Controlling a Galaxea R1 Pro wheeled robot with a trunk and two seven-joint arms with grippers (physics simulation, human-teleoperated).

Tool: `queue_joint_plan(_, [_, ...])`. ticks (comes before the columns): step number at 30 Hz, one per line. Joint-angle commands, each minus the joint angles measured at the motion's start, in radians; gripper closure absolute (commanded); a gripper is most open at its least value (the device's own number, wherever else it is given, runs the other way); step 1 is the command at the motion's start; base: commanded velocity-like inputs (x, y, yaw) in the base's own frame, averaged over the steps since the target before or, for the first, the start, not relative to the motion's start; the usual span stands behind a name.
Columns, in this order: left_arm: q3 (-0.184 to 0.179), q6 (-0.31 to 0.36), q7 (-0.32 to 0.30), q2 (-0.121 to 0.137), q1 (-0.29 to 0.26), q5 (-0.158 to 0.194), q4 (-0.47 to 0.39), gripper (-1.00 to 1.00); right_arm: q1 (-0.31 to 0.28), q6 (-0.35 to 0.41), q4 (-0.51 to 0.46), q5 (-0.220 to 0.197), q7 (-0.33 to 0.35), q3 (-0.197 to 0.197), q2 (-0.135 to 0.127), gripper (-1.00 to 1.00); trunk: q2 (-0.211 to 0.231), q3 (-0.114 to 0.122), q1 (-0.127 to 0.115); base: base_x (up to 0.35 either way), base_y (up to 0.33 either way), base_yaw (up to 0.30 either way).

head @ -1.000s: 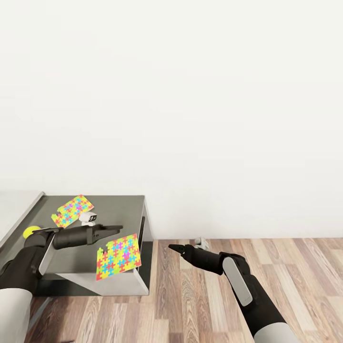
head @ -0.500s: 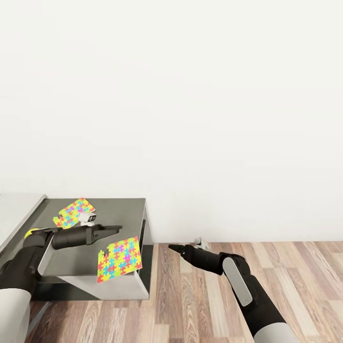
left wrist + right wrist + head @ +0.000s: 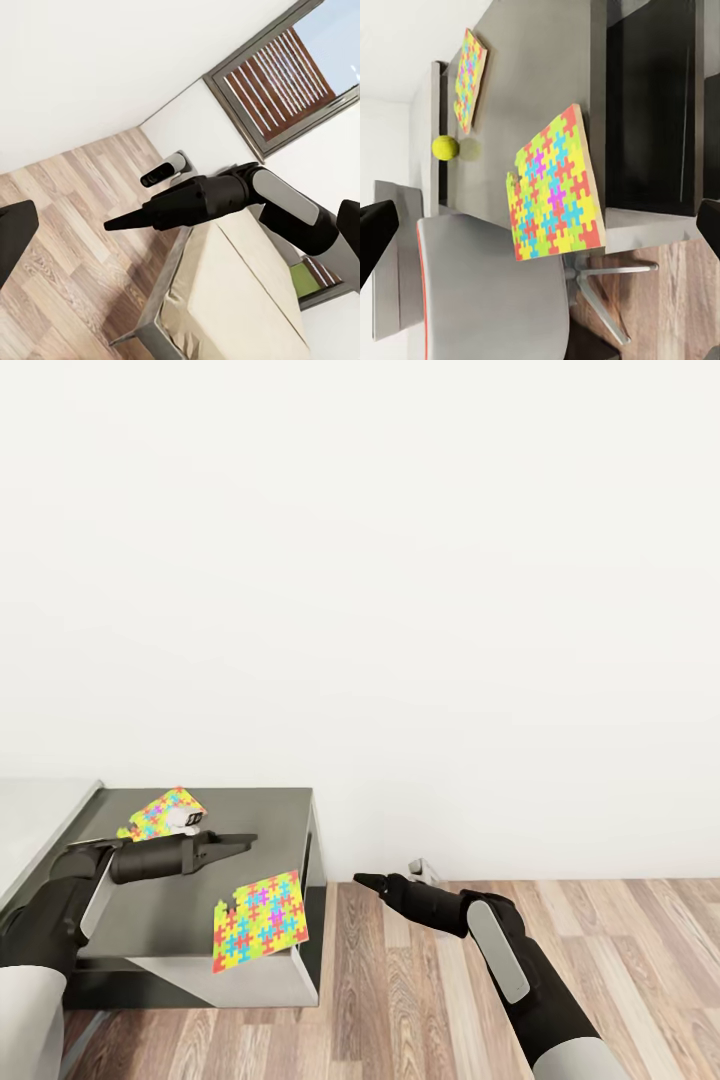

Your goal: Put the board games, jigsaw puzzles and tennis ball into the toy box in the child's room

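Observation:
Two jigsaw puzzles lie on the dark grey end of the table (image 3: 250, 810). The far puzzle (image 3: 160, 812) rests near the back. The near puzzle (image 3: 258, 920) sits tilted at the front corner and overhangs the edge. My left gripper (image 3: 240, 842) hovers over the table between them, open, holding nothing. My right gripper (image 3: 365, 881) is open over the wood floor to the right of the table. In the right wrist view I see both puzzles (image 3: 556, 187) (image 3: 469, 79) and the tennis ball (image 3: 445, 147) on the table. The board games and toy box are out of view.
A grey chair seat with a red edge (image 3: 487, 292) stands against the table. The bed (image 3: 232, 300) and a window (image 3: 285, 71) appear in the left wrist view behind my right arm. White wall runs behind the table; wood floor (image 3: 600, 930) lies to its right.
The whole head view has shifted, so the table sits slightly further right and lower. The tennis ball has slipped behind my left arm. Both arms hold the same pose.

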Motion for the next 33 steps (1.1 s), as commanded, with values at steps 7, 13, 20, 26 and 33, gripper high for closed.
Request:
queue_joint_plan(7, [0.0, 0.009, -0.004, 0.0, -0.001, 0.0, 0.001, -1.0, -0.001, 0.005, -0.001, 0.002, 0.004, -0.001, 0.0, -1.0, -0.002, 0.01, 0.001, 0.006, 0.002, 0.0])
queue_joint_plan(13, [-0.001, 0.009, -0.004, 0.0, -0.001, 0.0, 0.001, -1.0, -0.001, 0.004, 0.0, 0.003, 0.004, -0.001, 0.0, -1.0, -0.002, 0.02, 0.001, 0.0, 0.0, 0.0])
queue_joint_plan(20, [0.0, 0.008, -0.004, 0.001, -0.001, 0.001, 0.002, -1.0, -0.001, 0.004, -0.001, 0.003, 0.003, -0.001, 0.0, -1.0, -0.002, 0.031, 0.001, 0.0, 0.0, 0.0])
queue_joint_plan(26, [0.001, 0.008, -0.004, 0.001, -0.001, 0.001, 0.002, -1.0, -0.001, 0.004, -0.001, 0.003, 0.003, 0.0, 0.0, -1.0, -0.002, 0.041, 0.001, 0.0, 0.0, 0.0])
queue_joint_plan(33, [0.001, 0.007, -0.004, 0.002, 0.001, 0.001, 0.002, -1.0, -0.001, 0.005, -0.001, 0.003, 0.004, 0.0, 0.0, -1.0, -0.002, 0.053, 0.001, 0.0, 0.0, 0.0])
